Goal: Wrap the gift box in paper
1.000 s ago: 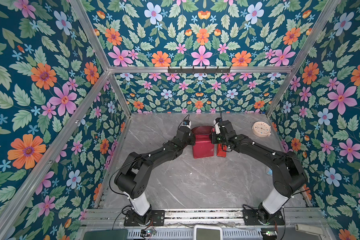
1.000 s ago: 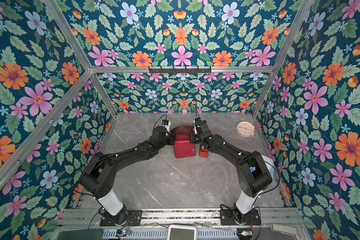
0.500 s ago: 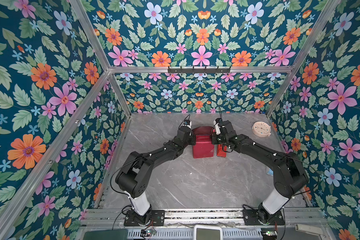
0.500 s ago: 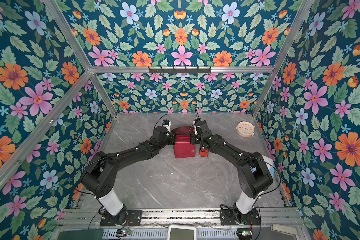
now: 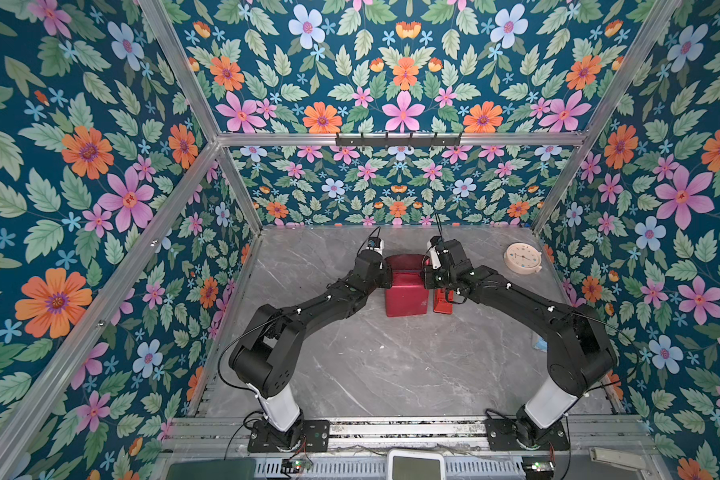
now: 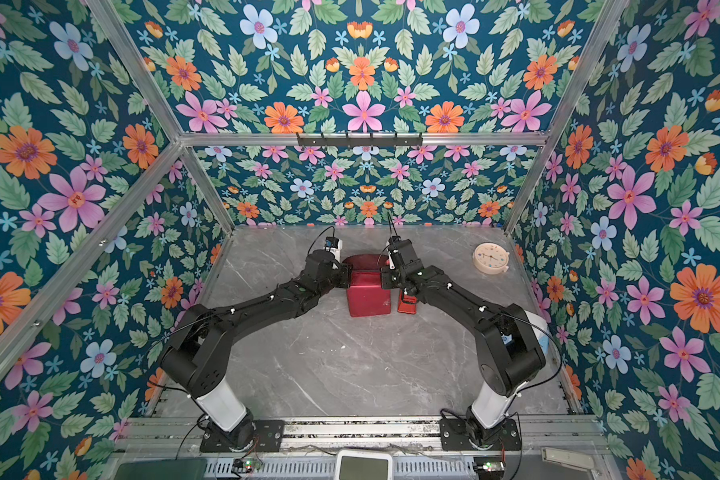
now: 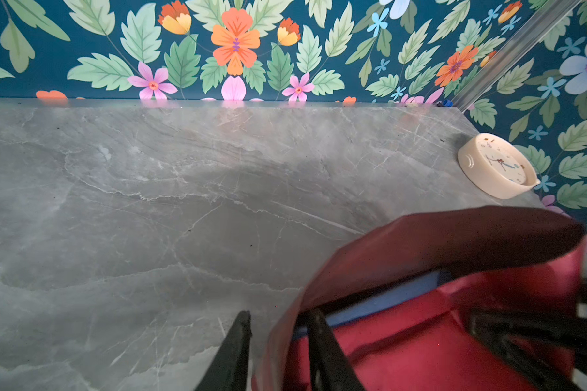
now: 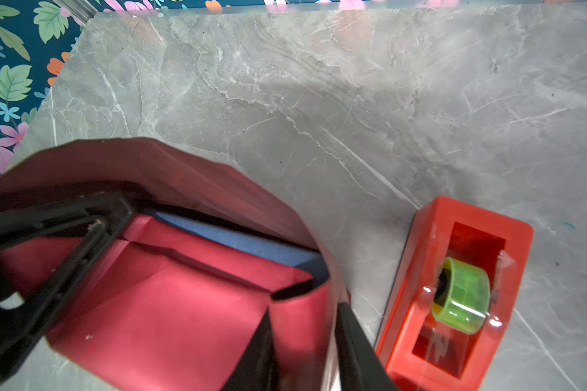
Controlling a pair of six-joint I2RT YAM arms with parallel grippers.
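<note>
Left wrist view shows the left claw with its jaws a little apart astride the paper's upright side wall, one inside and one outside; I cannot tell whether they pinch it. A blue strip of the box peeks from under the loose arched flap. The right claw straddles the opposite wall likewise, grip unclear, the dispenser just beside it; in both top views the box sits mid-bench toward the back, the clock well apart.

No legible text or labels.
</note>
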